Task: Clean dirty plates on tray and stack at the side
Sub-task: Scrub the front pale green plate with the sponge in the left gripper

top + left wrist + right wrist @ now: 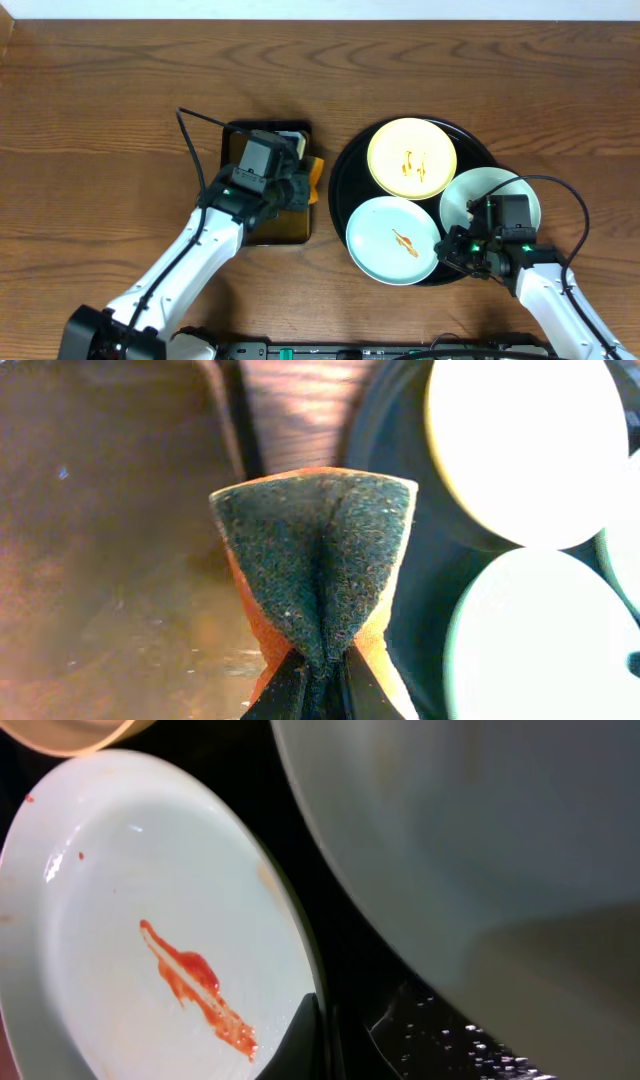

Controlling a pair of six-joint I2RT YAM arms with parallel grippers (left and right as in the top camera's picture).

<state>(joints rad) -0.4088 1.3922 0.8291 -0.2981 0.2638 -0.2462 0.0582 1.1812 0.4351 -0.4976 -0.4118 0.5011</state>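
Looks like scrub prep: left jaws pinch the sponge [318,555] by the small tray [285,230], right jaws (shut) by the plates [380,225]; next, sponge onto a smear [195,985].

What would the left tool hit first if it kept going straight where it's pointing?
The left tool pinches a sponge, which leads. Beyond it looks like bare table beside the black tray rim; depth is unclear.

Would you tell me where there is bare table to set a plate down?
Widest bare wood lies left of the rectangular tray; a smaller patch sits right of the black tray. The gap between trays is narrow; three plates crowd the black tray.
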